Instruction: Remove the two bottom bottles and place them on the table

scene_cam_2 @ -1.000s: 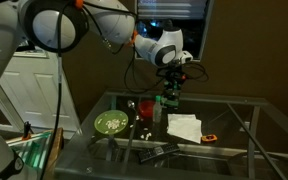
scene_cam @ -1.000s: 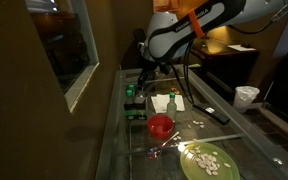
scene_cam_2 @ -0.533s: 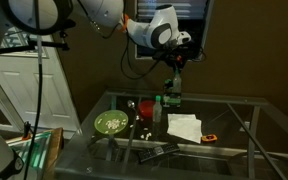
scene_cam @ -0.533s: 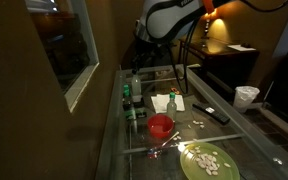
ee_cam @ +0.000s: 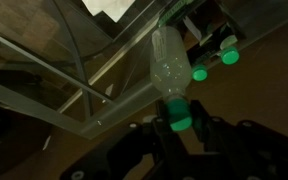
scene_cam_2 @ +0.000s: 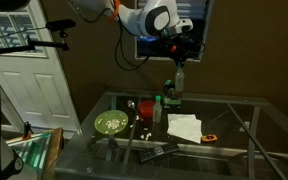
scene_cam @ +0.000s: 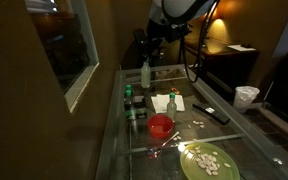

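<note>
Arm (scene_cam_2: 144,18) is reaching in from 10 o'clock, wrist pointing down to 6; pincer (scene_cam_2: 179,62) is clamping bottle (scene_cam_2: 180,80) by its cap.

Clear bottle (ee_cam: 168,68), green cap (ee_cam: 179,121); red bowl (scene_cam: 161,125); green plate (scene_cam: 209,160); white napkin (scene_cam_2: 183,126); black claw (ee_cam: 179,133).

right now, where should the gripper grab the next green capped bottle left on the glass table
By its green cap, straight down from above. In the wrist view both remaining caps face up and sit close together, so the slim bodies likely offer little side room. The gripper holds the lifted bottle that way.
</note>
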Available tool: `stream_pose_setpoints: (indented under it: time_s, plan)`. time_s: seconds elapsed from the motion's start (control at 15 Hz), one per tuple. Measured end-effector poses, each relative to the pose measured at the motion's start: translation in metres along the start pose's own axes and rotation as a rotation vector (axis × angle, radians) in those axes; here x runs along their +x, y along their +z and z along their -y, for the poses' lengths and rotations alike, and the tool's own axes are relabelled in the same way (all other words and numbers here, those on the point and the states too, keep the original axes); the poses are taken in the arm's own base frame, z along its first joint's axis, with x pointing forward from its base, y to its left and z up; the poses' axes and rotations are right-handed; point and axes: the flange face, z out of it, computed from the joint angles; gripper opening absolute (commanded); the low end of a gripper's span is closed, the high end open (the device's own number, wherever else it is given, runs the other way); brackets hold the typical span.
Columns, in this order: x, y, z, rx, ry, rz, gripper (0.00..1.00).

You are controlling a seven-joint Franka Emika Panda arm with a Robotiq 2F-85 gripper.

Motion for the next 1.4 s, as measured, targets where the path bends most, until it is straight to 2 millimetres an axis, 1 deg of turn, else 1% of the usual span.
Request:
stream_pose_setpoints:
  time_s: [0.27,0.47,0.73,0.93,1.2,1.4]
  plan:
    - [-0.035,-0.004,-0.030,-0.023,0.102,0.042,0.07]
    - [-0.068,0.002,-0.046,-0.028,0.149,0.084,0.07]
    - [-0.110,0.019,-0.049,-0.029,0.162,0.126,0.07]
    - [-0.138,0.028,-0.052,-0.031,0.165,0.146,0.07]
    - [-0.167,0.039,-0.055,-0.026,0.159,0.173,0.07]
    - [-0.182,0.047,-0.056,-0.010,0.143,0.185,0.07]
